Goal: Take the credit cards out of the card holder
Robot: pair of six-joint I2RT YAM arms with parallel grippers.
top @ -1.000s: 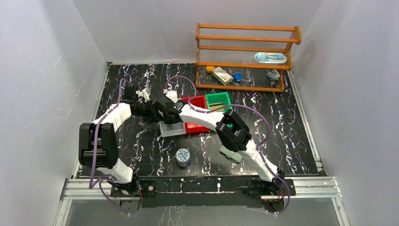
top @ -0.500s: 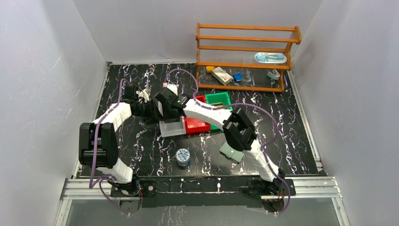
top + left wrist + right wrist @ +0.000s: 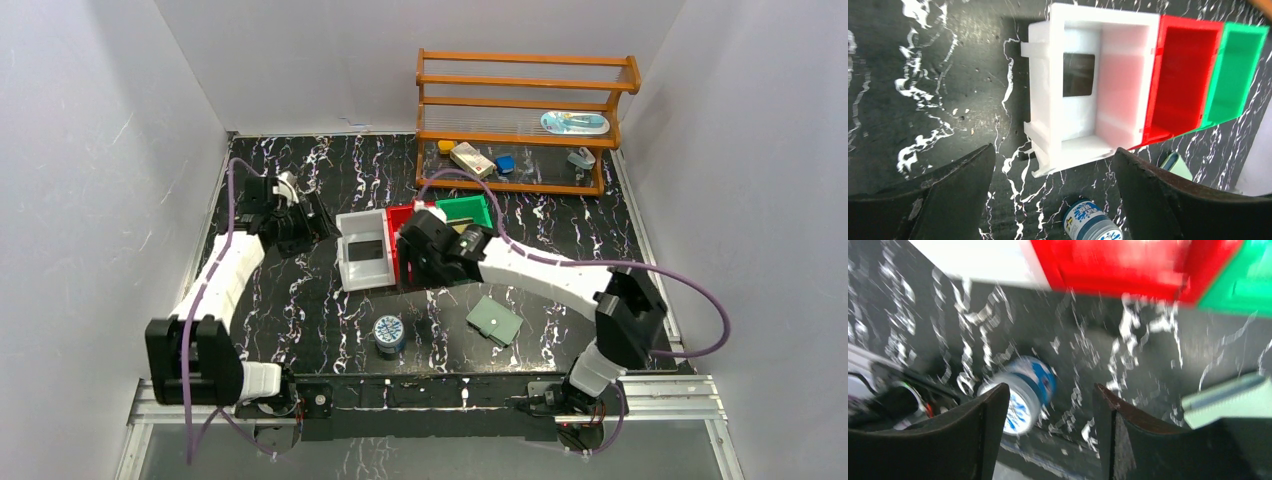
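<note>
Off white bin (image 3: 350, 222) now: left hand (image 3: 1054, 150), right hand (image 3: 1053, 387), both opened (black card (image 3: 1078, 75) uncovered inside).

A black credit card (image 3: 362, 250) is lying flat on the floor of the white bin (image 3: 365, 281), its glossy dark face turned up and its edges running square with the bin's walls. The card holder (image 3: 494, 321) is lying flat and folded shut on the worktop (image 3: 300, 310), well apart from the card, at about 4 o'clock from the bin. It is grey-green and is sitting askew, with one corner pointing toward 6 o'clock.
</note>
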